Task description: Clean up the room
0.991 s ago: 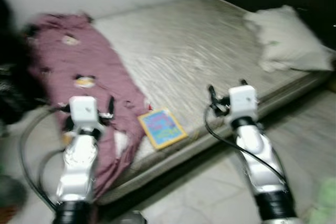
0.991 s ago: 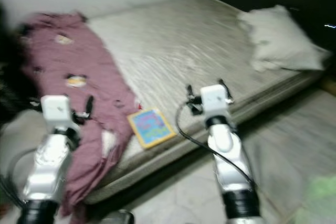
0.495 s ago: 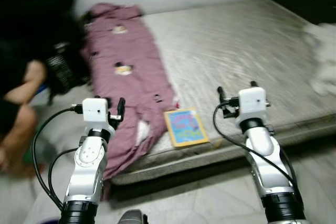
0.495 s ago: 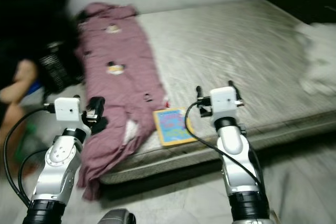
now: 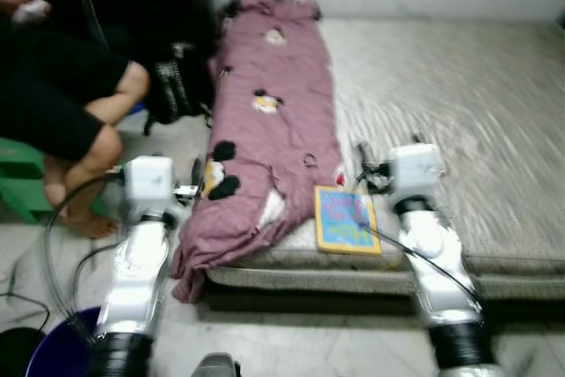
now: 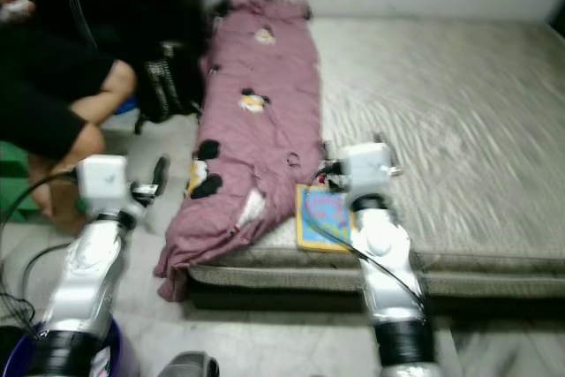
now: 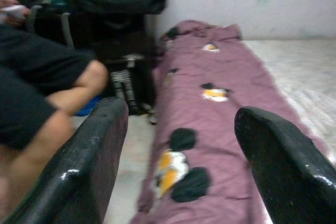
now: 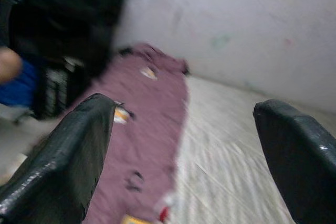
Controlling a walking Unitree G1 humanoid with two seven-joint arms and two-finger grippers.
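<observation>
The room's maroon blanket (image 5: 274, 143) and book (image 5: 342, 220) lie on the bed (image 5: 459, 130) as we approach, both tools (image 7: 176, 150) (image 8: 184, 156) spread apart, reaching next.

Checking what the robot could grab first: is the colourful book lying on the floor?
No, the colourful book lies on the mattress near its front edge, beside the maroon blanket.

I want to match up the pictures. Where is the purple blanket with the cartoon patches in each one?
Left eye view: the purple blanket lies along the bed's left side, its end hanging over the edge.
Right eye view: same place, left of the colourful book.
Left wrist view: ahead, between the fingers.
Right wrist view: ahead, blurred.
Shared landmark: the pale wall behind it.
</observation>
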